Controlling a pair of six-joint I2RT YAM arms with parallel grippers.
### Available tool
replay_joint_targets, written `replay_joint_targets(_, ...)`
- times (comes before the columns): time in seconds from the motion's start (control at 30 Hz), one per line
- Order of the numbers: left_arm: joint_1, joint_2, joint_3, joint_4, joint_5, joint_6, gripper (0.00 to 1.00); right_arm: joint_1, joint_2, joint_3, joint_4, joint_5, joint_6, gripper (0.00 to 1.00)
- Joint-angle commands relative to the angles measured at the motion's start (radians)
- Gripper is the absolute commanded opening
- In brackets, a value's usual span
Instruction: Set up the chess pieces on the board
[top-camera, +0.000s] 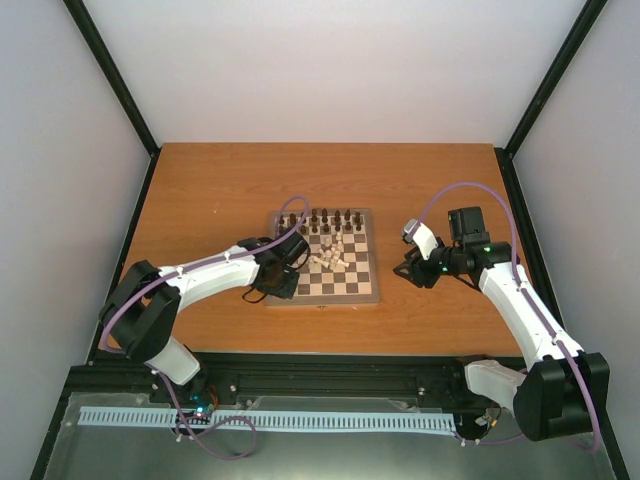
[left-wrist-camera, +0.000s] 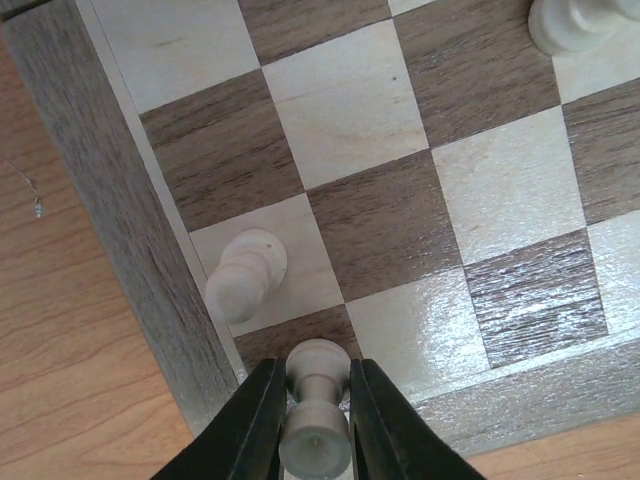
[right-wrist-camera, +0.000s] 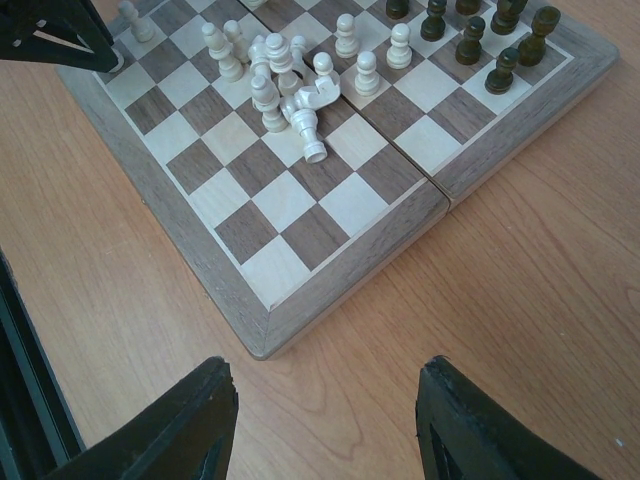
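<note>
The board (top-camera: 372, 292) lies mid-table, with dark chess pieces (top-camera: 325, 218) standing along its far rows. A heap of cream pieces (right-wrist-camera: 290, 90) sits near the board's middle, some of them toppled. My left gripper (left-wrist-camera: 315, 375) is over the board's near-left corner, opening around a cream piece (left-wrist-camera: 316, 420) above the dark corner square. Another cream piece (left-wrist-camera: 245, 277) stands on the light square just beyond it. My right gripper (right-wrist-camera: 325, 400) hovers open over bare table off the board's right corner and holds nothing.
The orange-brown table (top-camera: 200, 190) is ringed by a black frame and white walls. The board's brown border (left-wrist-camera: 110, 230) runs beside my left fingers. One more cream piece (left-wrist-camera: 575, 22) shows at the top right of the left wrist view.
</note>
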Motion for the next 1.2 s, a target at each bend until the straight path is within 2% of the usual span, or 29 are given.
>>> replay_joint_targets(0.0, -0.008, 0.014, 0.035, -0.007, 0.002, -0.024, 0.19, 0.007, -0.013, -0.009, 0.0, -0.018, -0.018, 0.51)
replay_joint_targets(0.17, -0.009, -0.021, 0.038, -0.021, -0.006, -0.043, 0.24, 0.007, -0.013, -0.009, -0.002, -0.021, -0.018, 0.51)
replay_joint_targets(0.37, -0.01, -0.079, 0.063, -0.059, -0.045, -0.059, 0.25, 0.007, -0.011, -0.008, -0.005, -0.022, -0.02, 0.51)
replay_joint_targets(0.5, -0.01, -0.12, 0.091, -0.072, -0.05, -0.058, 0.29, 0.007, -0.013, -0.009, -0.006, -0.023, -0.021, 0.51)
replay_joint_targets(0.67, -0.009, -0.14, 0.144, -0.022, -0.131, -0.053, 0.34, 0.007, -0.006, -0.007, -0.006, -0.022, -0.021, 0.51)
replay_joint_targets(0.93, 0.011, 0.05, 0.298, 0.045, -0.151, -0.022, 0.34, 0.007, -0.009, -0.011, -0.002, -0.011, -0.013, 0.51)
replay_joint_targets(1.17, 0.061, 0.155, 0.363, 0.088, -0.144, -0.011, 0.36, 0.007, -0.008, -0.011, 0.0, -0.005, -0.012, 0.51)
